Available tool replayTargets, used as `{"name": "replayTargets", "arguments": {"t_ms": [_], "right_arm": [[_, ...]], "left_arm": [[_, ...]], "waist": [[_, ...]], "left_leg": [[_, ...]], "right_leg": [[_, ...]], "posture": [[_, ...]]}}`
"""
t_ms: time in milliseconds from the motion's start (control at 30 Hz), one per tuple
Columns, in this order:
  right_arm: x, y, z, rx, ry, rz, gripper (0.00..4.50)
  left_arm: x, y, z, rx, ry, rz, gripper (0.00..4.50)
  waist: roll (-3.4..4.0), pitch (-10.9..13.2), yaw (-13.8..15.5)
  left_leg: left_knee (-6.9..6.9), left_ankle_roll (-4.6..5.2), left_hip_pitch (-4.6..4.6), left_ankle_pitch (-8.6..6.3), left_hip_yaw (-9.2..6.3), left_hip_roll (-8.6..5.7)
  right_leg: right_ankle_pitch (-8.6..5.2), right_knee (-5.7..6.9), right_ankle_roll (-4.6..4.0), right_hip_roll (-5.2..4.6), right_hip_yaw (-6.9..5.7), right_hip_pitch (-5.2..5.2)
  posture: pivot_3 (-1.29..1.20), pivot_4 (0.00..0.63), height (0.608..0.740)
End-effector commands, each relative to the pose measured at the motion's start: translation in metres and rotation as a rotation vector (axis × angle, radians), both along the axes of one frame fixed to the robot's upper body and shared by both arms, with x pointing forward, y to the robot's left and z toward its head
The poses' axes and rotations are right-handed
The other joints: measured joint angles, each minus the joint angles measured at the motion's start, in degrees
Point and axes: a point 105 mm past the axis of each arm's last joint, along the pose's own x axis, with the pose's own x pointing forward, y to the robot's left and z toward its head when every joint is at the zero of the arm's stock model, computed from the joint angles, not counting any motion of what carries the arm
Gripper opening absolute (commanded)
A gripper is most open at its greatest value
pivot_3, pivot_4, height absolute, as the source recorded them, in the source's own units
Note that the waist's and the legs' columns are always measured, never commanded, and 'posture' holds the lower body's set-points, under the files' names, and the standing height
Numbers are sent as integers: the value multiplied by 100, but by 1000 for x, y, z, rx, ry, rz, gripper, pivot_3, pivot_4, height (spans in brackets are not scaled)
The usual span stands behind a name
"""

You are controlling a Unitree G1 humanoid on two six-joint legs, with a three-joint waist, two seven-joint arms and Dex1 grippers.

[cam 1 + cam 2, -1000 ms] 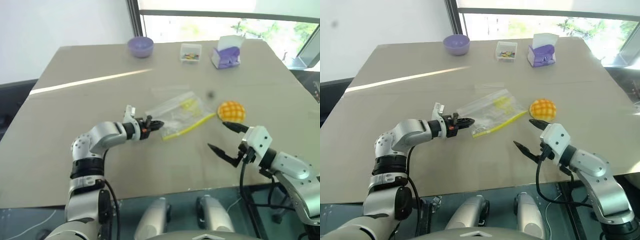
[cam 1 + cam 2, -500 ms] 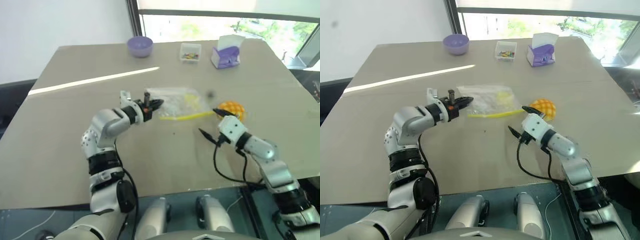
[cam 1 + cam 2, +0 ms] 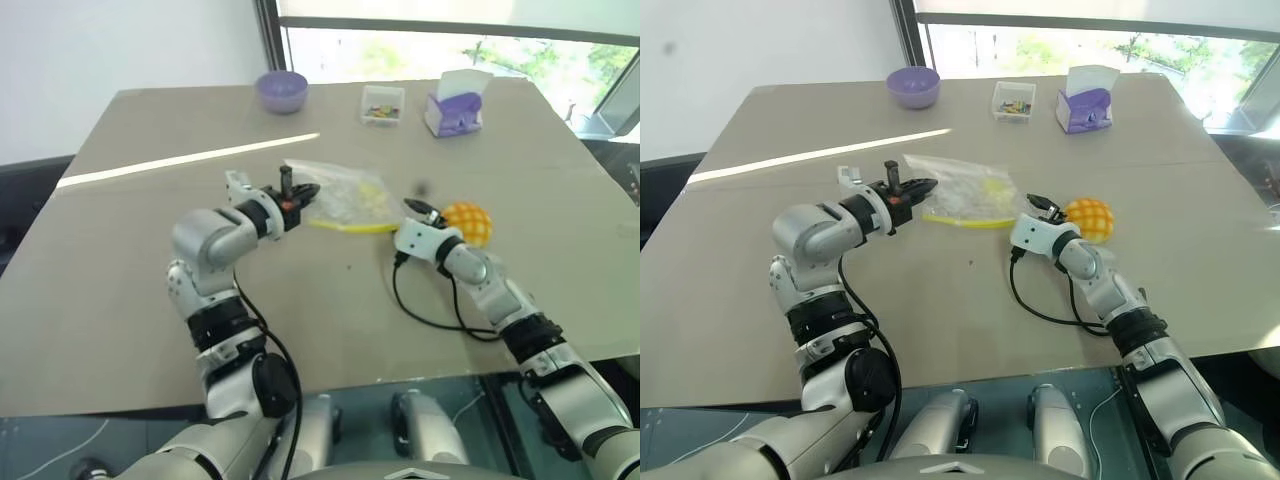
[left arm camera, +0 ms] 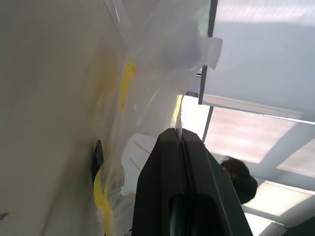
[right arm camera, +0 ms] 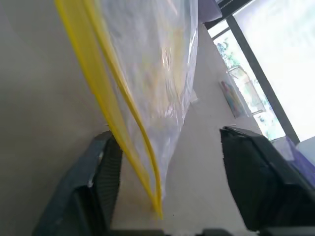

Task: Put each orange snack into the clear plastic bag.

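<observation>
My left gripper (image 3: 308, 190) is shut on one edge of the clear plastic bag (image 3: 348, 192) and holds that side up off the table, the pinch plain in the left wrist view (image 4: 176, 133). The bag's yellow zip strip (image 3: 352, 227) sags toward my right gripper (image 3: 400, 226). That gripper is open, its fingers (image 5: 106, 162) on either side of the zip end (image 5: 142, 182), which lies close to one finger. The orange snack (image 3: 468, 222), a round bun with a grid top, rests on the table just right of the right gripper, untouched.
Along the table's far edge stand a purple bowl (image 3: 281, 90), a small clear box of colourful bits (image 3: 381, 104) and a purple-and-white tissue box (image 3: 455, 105). The beige table (image 3: 150, 290) stretches wide in front of both arms.
The left gripper has lifted the bag's edge up and away from me. The right arm has reached forward and left to the bag's zip end, its fingers now closer together.
</observation>
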Motion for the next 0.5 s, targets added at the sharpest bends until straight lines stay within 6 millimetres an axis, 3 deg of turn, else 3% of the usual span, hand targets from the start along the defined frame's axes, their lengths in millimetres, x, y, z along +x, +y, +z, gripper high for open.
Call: {"name": "replayTargets", "arguments": {"t_ms": [33,67,100,133,200,400,500], "right_arm": [[2,0,11,14,-38,16,1767],[1,-1,12,15,-38,21,1231],[0,-1,13,18,-42,26,1231],[0,-2,15,22,-45,30,590],[-1,-2,17,21,-48,38,33],[1,-7,24,27,-53,38,33],[3,-14,31,79,-44,13,33]], "left_arm": [[-2,0,12,9,-49,3,0],[-2,0,12,8,-49,4,0],[-1,1,13,8,-51,4,0],[-1,2,13,6,-54,4,0],[-1,2,14,2,-59,1,0],[-2,0,12,0,-74,-9,0],[-6,10,5,124,-111,-40,0]], "waist": [[0,0,0],[0,0,-1],[0,0,-2],[0,0,-2],[0,0,-2],[0,0,-5],[0,1,-24]], "left_leg": [[-1,0,0,0,-1,0],[-3,0,0,0,-1,-1],[-3,0,0,0,-2,-1],[-3,0,0,0,-2,-1],[-3,0,0,0,-2,-1],[-4,0,0,0,-3,-2],[-4,0,1,0,-3,-1]], "right_leg": [[0,-1,0,0,0,0],[0,-3,0,0,-1,0],[0,-3,0,0,-1,0],[0,-2,0,0,-1,0],[0,-3,0,1,-2,0],[0,-3,0,2,-3,0],[0,-2,0,3,-3,0]], "posture": [[0,150,740],[0,150,740],[0,150,740],[0,150,740],[0,150,740],[0,150,740],[0,150,740]]}}
